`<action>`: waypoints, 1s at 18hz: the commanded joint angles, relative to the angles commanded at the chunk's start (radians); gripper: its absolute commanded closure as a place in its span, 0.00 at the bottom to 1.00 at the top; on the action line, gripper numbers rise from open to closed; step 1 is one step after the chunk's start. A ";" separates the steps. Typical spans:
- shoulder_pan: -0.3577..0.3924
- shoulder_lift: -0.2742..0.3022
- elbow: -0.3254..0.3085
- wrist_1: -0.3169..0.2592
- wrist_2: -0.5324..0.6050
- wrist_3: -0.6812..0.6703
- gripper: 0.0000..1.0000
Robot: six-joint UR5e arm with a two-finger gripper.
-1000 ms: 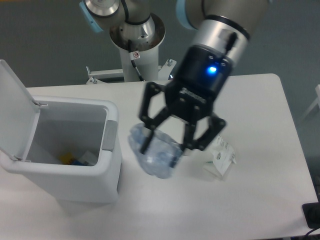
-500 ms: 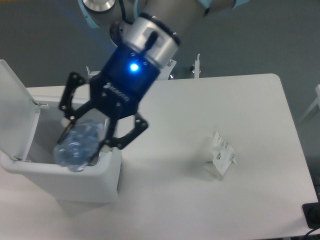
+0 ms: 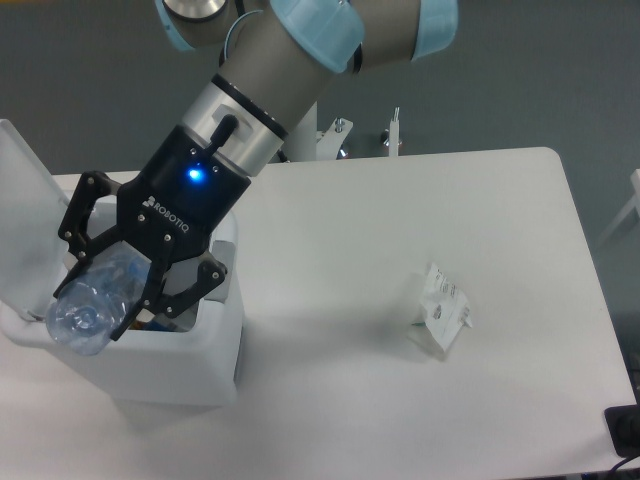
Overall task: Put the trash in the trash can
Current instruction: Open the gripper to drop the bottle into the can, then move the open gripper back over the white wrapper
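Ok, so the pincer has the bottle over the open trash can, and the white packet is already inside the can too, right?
Not quite. The pincer does hold the bottle over the open trash can, but the white packet is not in the can: the camera view shows it lying on the table, well to the right of the can.

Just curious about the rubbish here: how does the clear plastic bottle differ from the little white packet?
The clear blue-tinted plastic bottle is held in the gripper above the white bin; the small white wrinkly packet lies on the table. The bottle is see-through and larger; the packet is opaque and smaller.
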 joint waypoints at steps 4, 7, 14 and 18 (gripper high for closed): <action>0.009 0.032 -0.049 0.000 0.000 0.018 0.02; 0.053 0.037 -0.055 -0.002 0.000 0.012 0.00; 0.201 0.034 -0.101 -0.006 0.002 0.023 0.00; 0.305 0.035 -0.131 -0.008 0.002 0.025 0.00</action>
